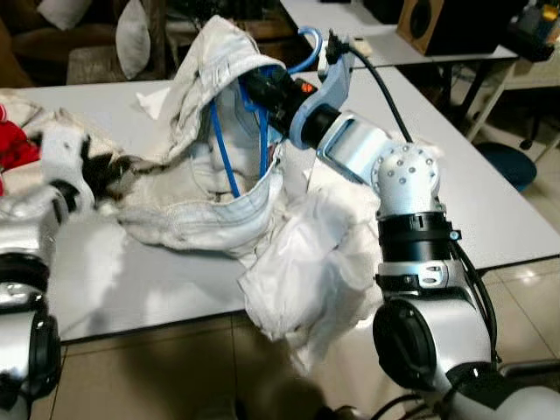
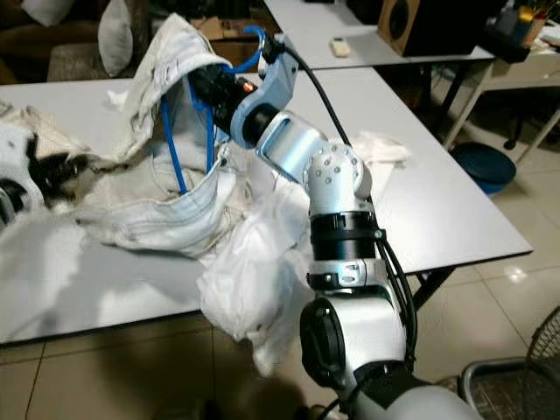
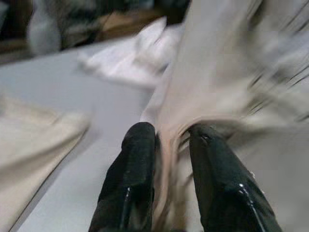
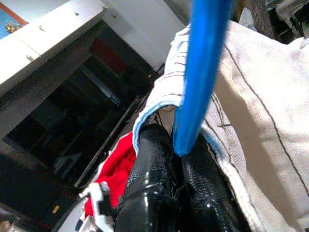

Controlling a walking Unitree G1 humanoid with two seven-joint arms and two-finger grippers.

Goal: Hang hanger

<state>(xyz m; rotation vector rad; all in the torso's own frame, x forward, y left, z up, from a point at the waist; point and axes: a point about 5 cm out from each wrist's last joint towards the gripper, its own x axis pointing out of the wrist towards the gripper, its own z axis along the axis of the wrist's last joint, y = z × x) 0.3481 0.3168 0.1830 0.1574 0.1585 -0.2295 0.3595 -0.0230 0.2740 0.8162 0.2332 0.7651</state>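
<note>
The right claw (image 4: 176, 159) is clamped on the blue hanger (image 1: 223, 149) inside the white garment (image 1: 197, 206), raised above the surface (image 1: 131, 271). The left claw (image 3: 166, 145) pinches a fold of that garment between nearly closed fingers.

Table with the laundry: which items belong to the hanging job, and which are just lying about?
Job:
- blue hanger, pinched by the right gripper
- white garment draped over it, with the left gripper shut on its cloth

Lying about:
- loose white cloth at the table edge
- red fabric
- remote
</note>
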